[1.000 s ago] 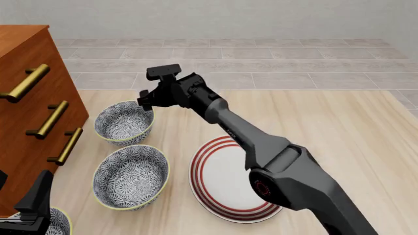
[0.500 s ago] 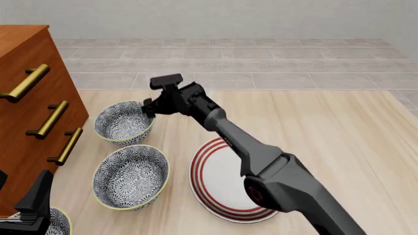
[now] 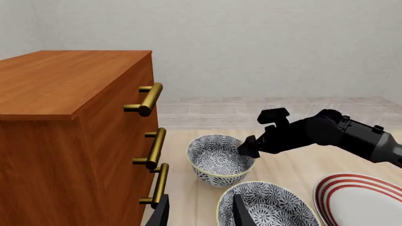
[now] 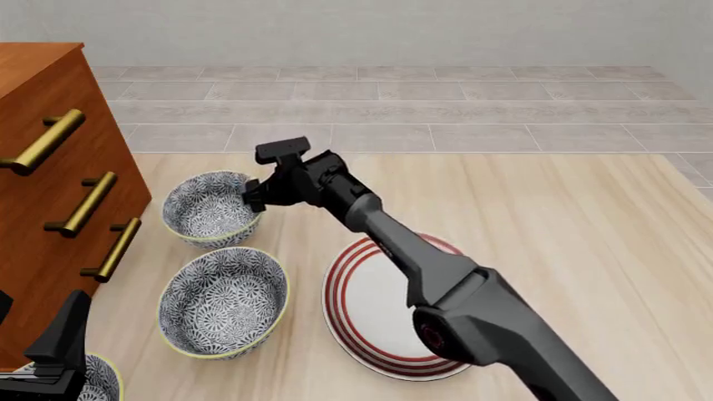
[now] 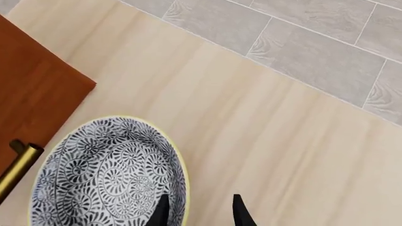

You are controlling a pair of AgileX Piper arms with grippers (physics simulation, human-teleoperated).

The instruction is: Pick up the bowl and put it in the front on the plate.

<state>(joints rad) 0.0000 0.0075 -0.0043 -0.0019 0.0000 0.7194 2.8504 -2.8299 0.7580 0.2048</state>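
Since a second ago the right hand has dropped from above the far bowl to its right rim, and the arm has stretched further over the plate. In the right wrist view its fingers are spread, one inside the rim and one outside, not yet pinching it. The bowl stands on the surface at the far left, just beside the drawer cabinet, with a matching middle bowl nearer and the plate to the right of that one.

Judging from this, the thin-rim grip is the risk: closing too shallow could let the bowl tip or slip on lifting. Carried low, it might clip the middle bowl or the cabinet's brass handles.

The left hand hangs spread over the near left, holding nothing.

No writing or brand marks are visible anywhere.
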